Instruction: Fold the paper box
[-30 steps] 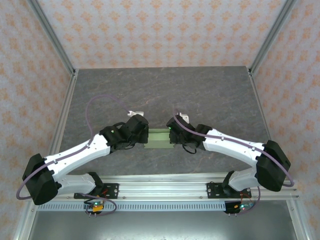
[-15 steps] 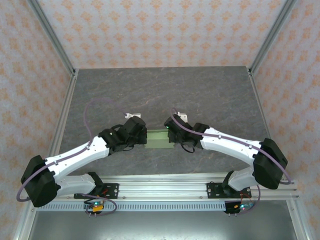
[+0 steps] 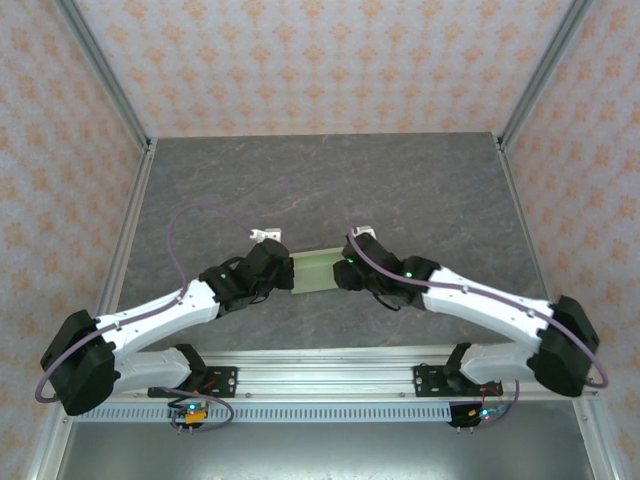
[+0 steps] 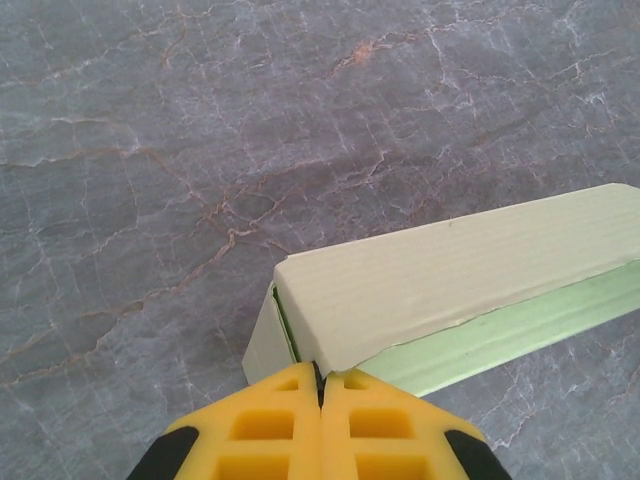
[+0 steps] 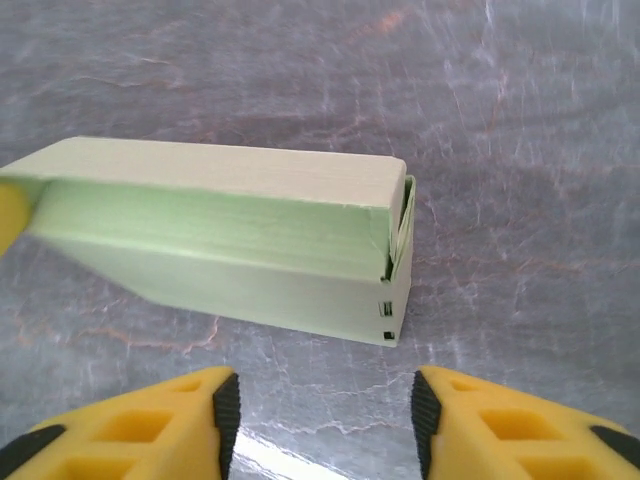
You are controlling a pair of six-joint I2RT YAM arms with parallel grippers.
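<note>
Two arms meet over my grey marbled worktop (image 3: 400, 180). The pale yellow-green card paper box (image 3: 318, 272), a long rectangular shape open along one side, lies between them, nearer the near edge than the far one. I judge the end flaps want seating: I'd press one end in squarely while steadying the other so the box can't slide. My left gripper (image 4: 320, 378) is pressed together against the left end; whether it nips card I cannot tell. My right gripper (image 5: 322, 392) is spread, holding nothing, just short of the right end.

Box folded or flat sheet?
Folded: the pale green card box is a rectangular block, top, side and end panels formed; the end flap shows a slight gap.
</note>
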